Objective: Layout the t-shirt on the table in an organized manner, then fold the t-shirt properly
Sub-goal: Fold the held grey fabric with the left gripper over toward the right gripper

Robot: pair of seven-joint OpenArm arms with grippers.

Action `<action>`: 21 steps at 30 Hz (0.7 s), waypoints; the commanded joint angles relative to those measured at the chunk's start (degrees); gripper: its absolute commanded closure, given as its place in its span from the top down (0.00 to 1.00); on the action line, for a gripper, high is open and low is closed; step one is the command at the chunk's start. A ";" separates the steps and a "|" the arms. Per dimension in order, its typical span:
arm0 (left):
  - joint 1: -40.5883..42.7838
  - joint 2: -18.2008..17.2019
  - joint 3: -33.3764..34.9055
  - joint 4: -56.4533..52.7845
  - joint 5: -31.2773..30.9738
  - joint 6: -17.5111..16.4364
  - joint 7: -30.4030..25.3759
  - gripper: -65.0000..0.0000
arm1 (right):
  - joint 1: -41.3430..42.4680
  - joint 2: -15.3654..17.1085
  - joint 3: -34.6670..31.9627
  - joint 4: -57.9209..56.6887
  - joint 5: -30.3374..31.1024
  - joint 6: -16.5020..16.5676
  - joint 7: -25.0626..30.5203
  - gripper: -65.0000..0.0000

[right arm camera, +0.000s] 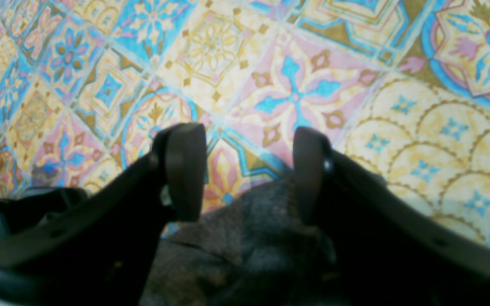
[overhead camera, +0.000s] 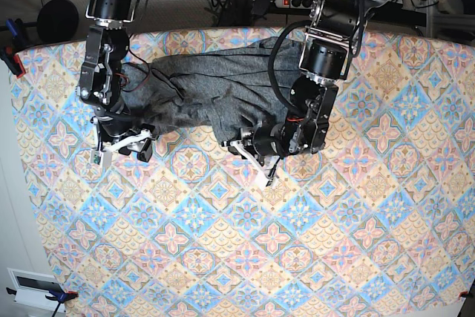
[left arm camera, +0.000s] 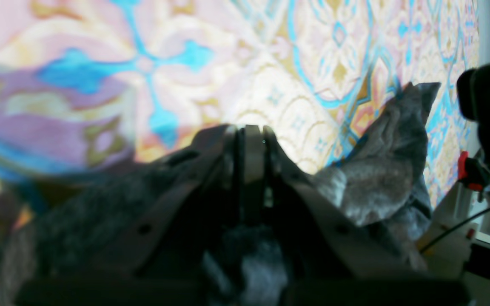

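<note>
The left claw (overhead camera: 269,177) is clenched, seemingly pinching a fold of the t-shirt (overhead camera: 215,90); the right claw (overhead camera: 126,146) is released at its hem. The shirt lies bunched at the table's (overhead camera: 297,257) far edge. Laying-out is under way; next, draw it flat.

Two black, segmented robot arms built of cylindrical joint housings, the left arm (overhead camera: 315,72) with a thick black cable looped beside it, the right arm (overhead camera: 104,50) trailing thin red wiring. Each ends in a dark two-fingered gripper, left gripper (left arm camera: 251,140) and right gripper (right arm camera: 249,174), with pale undersides, rounded fingertip pads and small screw holes along the fingers.
</note>
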 commanded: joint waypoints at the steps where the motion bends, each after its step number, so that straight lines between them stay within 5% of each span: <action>1: -1.11 0.28 -0.59 3.25 -0.46 -0.31 -0.33 0.00 | 0.95 0.46 0.23 1.30 0.34 0.30 1.16 0.49; 11: 1.53 0.28 0.03 20.49 -0.37 -0.31 1.07 0.00 | 0.87 0.46 0.14 1.39 0.52 0.30 1.16 0.49; 21: 1.27 0.81 10.66 30.16 -0.37 -0.31 5.38 0.00 | -2.74 0.46 0.06 1.39 0.52 0.30 1.16 0.49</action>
